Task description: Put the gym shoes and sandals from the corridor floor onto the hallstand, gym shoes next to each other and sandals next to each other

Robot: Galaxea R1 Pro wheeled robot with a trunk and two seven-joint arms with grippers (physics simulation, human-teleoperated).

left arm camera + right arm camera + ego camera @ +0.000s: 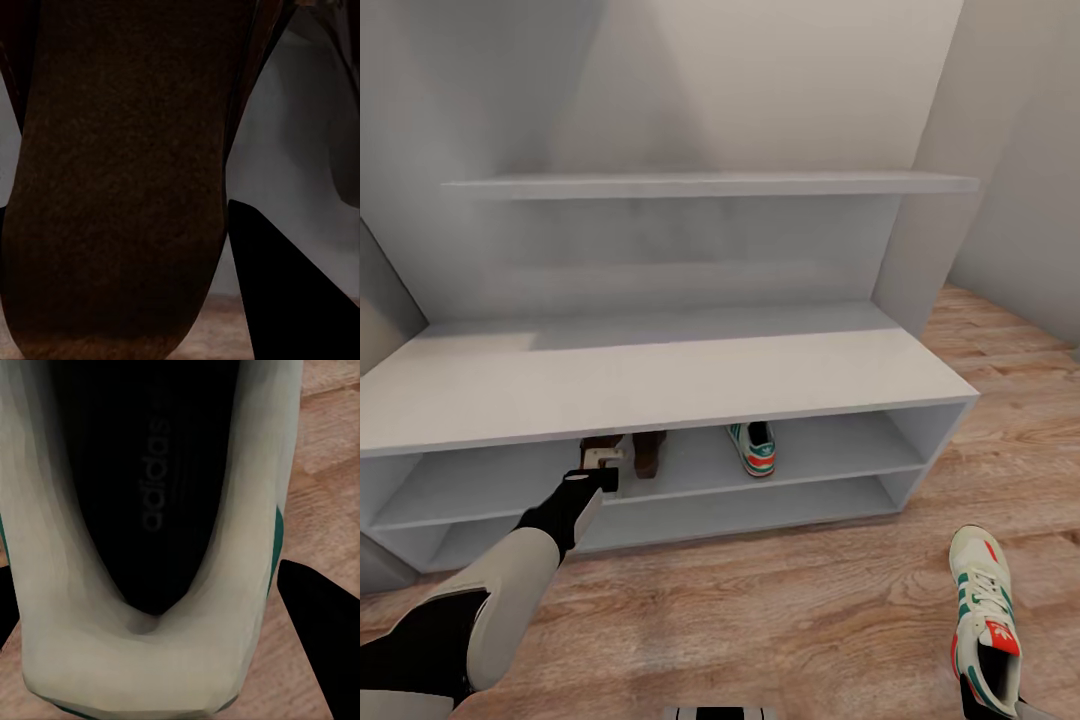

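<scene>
A brown sandal is being set on the upper shelf of the pale-grey shoe rack, under its top board, just beside a second sandal already standing there. The left gripper is reached into that shelf with the sandal between its dark fingers; it appears clamped on it, though the contact itself is hidden. Further along the same shelf, apart from the sandals, one sneaker is seen, heel outward. The other sneaker is held low over the wood floor at the right gripper; whether those fingers are closed on it cannot be told. Next, release of the sandal beside its mate is judged due, then delivery of the held sneaker beside the shelved one.
</scene>
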